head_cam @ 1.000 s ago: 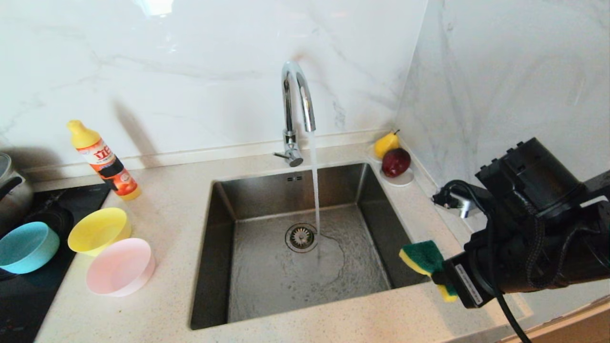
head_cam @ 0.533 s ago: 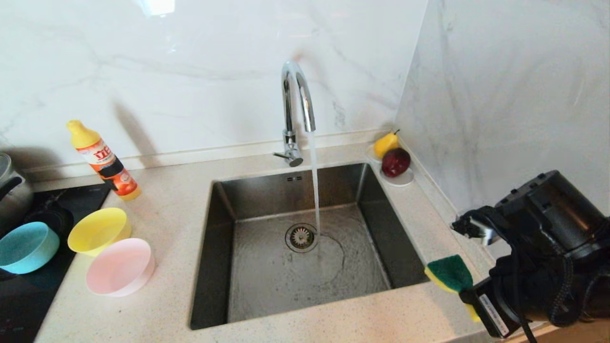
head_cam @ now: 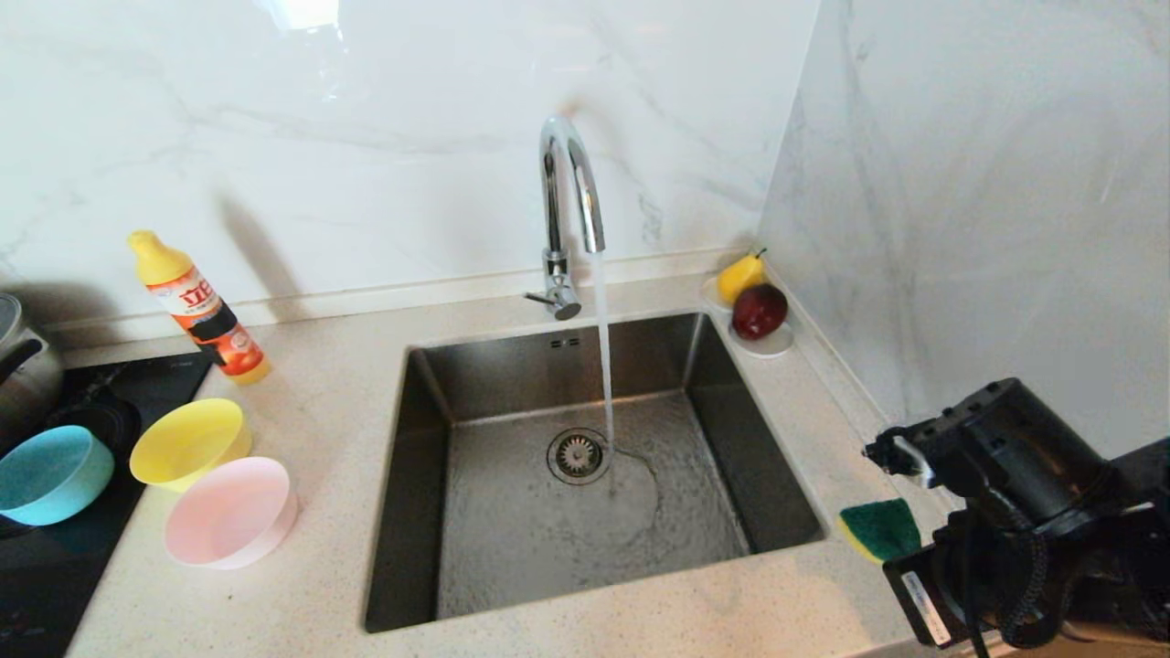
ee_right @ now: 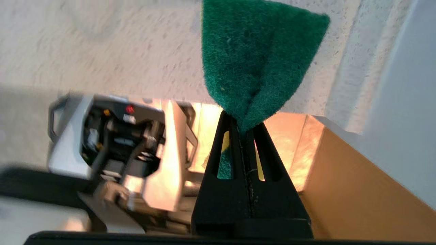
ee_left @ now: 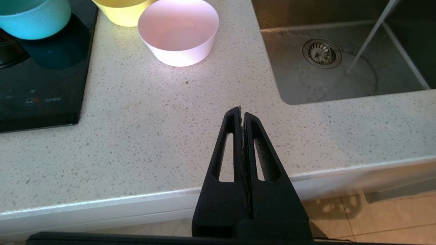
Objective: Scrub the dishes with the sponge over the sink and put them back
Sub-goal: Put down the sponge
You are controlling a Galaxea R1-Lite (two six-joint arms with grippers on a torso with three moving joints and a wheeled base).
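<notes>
Countertop (head_cam: 795, 585): right end effector (ee_right: 242, 127) pinching sponge (ee_right: 253, 58)

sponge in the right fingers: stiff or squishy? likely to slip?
Probably squishy: the sponge folds where the right gripper pinches it. Likely light, since that small pinch carries it. Slip seems unlikely on the coarse green face, though the fingers hold only one end.

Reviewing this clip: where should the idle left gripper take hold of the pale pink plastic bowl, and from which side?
Probably the pale pink plastic bowl by its thin rim, on the edge facing the steel sink, coming from above. It stands upright and open, so one finger could go inside the wall; the yellow bowl crowds its far side. The left gripper is shut.
</notes>
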